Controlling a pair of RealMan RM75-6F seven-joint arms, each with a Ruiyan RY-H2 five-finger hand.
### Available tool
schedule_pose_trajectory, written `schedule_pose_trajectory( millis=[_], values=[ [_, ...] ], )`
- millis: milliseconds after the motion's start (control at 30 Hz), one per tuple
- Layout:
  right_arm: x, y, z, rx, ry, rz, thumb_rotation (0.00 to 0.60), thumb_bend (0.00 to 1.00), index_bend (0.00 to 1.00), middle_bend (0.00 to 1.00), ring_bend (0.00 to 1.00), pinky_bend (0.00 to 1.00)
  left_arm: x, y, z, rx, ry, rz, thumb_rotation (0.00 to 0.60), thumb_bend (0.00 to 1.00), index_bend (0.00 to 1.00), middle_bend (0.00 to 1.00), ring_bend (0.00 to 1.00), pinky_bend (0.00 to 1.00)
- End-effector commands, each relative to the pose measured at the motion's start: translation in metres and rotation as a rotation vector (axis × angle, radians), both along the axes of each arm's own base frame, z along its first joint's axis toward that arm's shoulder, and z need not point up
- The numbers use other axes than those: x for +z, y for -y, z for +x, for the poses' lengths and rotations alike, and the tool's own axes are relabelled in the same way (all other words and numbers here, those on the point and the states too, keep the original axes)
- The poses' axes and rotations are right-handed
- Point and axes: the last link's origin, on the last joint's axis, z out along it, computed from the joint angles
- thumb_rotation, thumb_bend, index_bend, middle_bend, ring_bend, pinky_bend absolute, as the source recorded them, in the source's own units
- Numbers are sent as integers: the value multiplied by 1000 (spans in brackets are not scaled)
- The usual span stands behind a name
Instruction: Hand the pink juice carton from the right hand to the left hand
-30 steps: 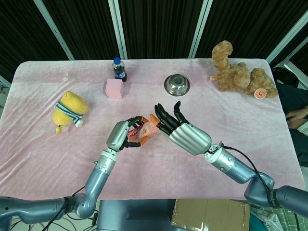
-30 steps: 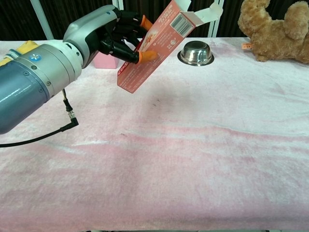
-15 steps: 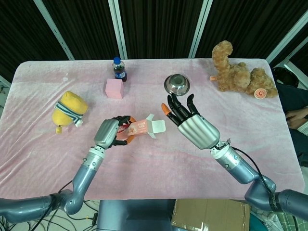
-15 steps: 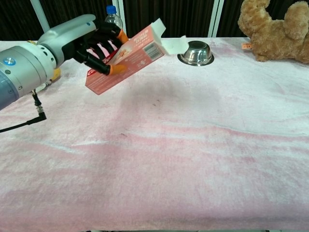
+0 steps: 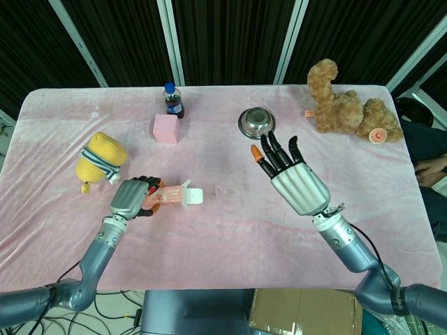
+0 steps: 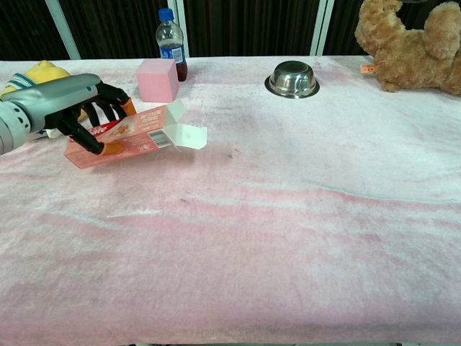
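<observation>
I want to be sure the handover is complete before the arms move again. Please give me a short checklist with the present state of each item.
1. Left hand grips the pink juice carton: ok, its fingers wrap the carton in both views.
2. Right hand is free of the carton: ok, fingers apart, holding nothing, well apart from it.
3. Carton flaps closed: not ok, the white flaps at its far end stand open.
4. Carton resting on the table or held above it: held above it.
5. Space beside the left hand: not ok for a wide sweep, the yellow plush toy and pink block are near.
</observation>
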Motion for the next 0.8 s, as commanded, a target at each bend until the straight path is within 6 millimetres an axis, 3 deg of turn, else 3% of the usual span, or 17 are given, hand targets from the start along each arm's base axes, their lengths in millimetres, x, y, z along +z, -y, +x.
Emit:
schedule_pose_trajectory(
  millis=[33, 367, 533, 667, 800],
  values=[
    [-1, -1, -4, -13, 9, 4, 600, 237, 72, 104, 53, 295, -1, 1, -4, 5, -24, 0, 600, 193, 251, 258, 157, 236],
    [2, -5, -33, -109, 57, 14, 600, 237, 72, 104, 54, 272, 3, 7, -2, 18, 3, 32, 600, 171, 220, 204, 129, 183],
    [6, -22, -67, -250, 213, 66, 600, 231, 47, 98, 54, 233, 24, 21, 4, -67, 52, 82, 600, 166, 192, 153, 112, 166],
    [12, -43, -104, -405, 356, 129, 600, 172, 1, 35, 12, 159, 44, 38, -9, -128, 34, 117, 600, 139, 148, 96, 75, 132],
    [18, -72, -139, -575, 527, 209, 600, 128, 0, 0, 0, 104, 66, 58, -27, -182, 5, 161, 600, 36, 69, 31, 26, 69]
  ],
)
